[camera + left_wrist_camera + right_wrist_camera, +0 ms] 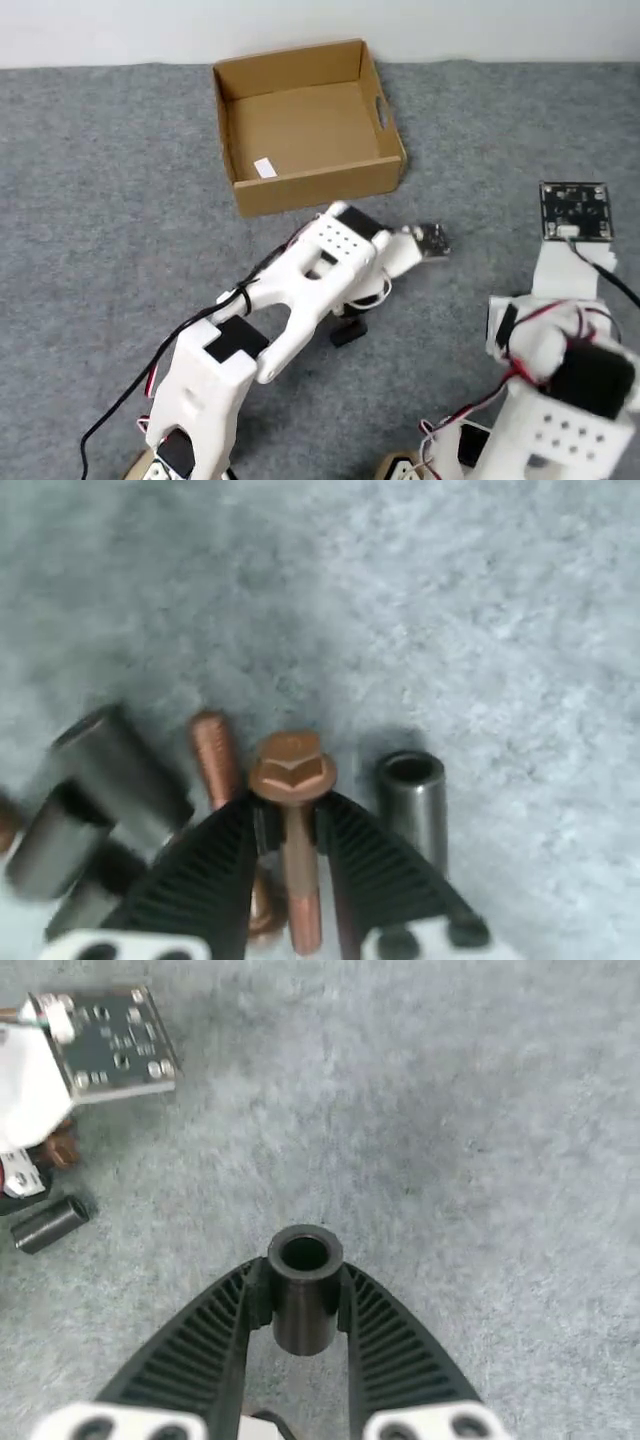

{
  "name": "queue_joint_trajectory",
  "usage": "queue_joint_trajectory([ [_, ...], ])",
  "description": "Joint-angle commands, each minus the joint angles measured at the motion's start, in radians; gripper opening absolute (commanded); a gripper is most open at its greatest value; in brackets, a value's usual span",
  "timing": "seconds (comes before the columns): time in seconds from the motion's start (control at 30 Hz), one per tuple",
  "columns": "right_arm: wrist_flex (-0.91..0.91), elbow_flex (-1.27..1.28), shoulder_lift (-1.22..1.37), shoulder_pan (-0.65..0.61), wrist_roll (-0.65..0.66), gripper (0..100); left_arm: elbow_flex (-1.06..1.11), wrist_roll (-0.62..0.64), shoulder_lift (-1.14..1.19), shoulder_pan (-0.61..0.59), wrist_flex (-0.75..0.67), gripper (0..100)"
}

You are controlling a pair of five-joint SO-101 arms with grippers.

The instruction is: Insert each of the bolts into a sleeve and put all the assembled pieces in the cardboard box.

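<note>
Insertion step, near the box (320,186): left gripper (292,815) clamped a bolt (291,772), right gripper (304,1285) clamped a sleeve (303,1325). Next move probably needs shank and bore aligned.

The work surface is a table (100,200) covered in grey, felt-like fabric. An open cardboard box (315,190) stands on it at the far side. Nearer the arms, a cluster of dark sleeves (120,770) lies on the fabric, with a copper-coloured bolt (212,765) just beside them. One further sleeve (412,800) lies slightly apart, open end visible.
</note>
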Motion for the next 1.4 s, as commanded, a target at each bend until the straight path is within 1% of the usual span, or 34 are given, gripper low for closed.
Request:
queue_joint_trajectory([
  [0.0, 0.039, -0.014, -0.091, -0.001, -0.012, 0.8, -0.185, 0.126, -0.060, -0.017, 0.157, 0],
  [0.1, 0.039, -0.009, -0.143, 0.001, -0.009, 0.8, -0.252, 0.210, -0.155, -0.020, 0.242, 0],
  [0.2, 0.039, -0.009, -0.156, 0.004, -0.014, 0.8, -0.214, 0.298, -0.295, -0.025, 0.242, 0],
  [0.3, 0.039, -0.009, -0.160, 0.007, -0.021, 0.8, -0.137, 0.327, -0.453, -0.020, 0.242, 0],
  [0.37, 0.036, -0.012, -0.162, 0.005, -0.083, 0.8, -0.070, 0.328, -0.554, -0.020, 0.239, 0],
  [0.47, 0.007, -0.009, -0.156, -0.007, -0.215, 0.8, 0.045, 0.330, -0.690, -0.031, 0.213, 0],
  [0.5, -0.008, -0.008, -0.154, -0.024, -0.252, 0.8, 0.084, 0.341, -0.735, -0.046, 0.198, 0],
  [0.57, -0.038, 0.002, -0.157, -0.054, -0.322, 0.8, 0.162, 0.405, -0.830, -0.078, 0.140, 0],
  [0.67, -0.084, 0.048, -0.173, -0.147, -0.430, 0.8, 0.280, 0.488, -0.971, -0.135, 0.044, 0],
  [0.77, -0.130, 0.117, -0.234, -0.246, -0.493, 0.8, 0.414, 0.531, -1.109, -0.157, -0.021, 0],
  [0.87, -0.225, 0.193, -0.349, -0.357, -0.502, 0.8, 0.549, 0.623, -1.252, -0.157, -0.077, 0],
  [1.0, -0.400, 0.408, -0.503, -0.483, -0.500, 0.8, 0.713, 0.744, -1.433, -0.157, -0.193, 0],
  [1.13, -0.522, 0.594, -0.595, -0.598, -0.500, 0.8, 0.848, 0.764, -1.579, -0.158, -0.304, 0],
  [1.23, -0.572, 0.644, -0.610, -0.691, -0.502, 0.8, 0.917, 0.763, -1.679, -0.161, -0.350, 0],
  [1.37, -0.633, 0.680, -0.610, -0.817, -0.502, 0.8, 1.009, 0.763, -1.803, -0.216, -0.463, 0],
])
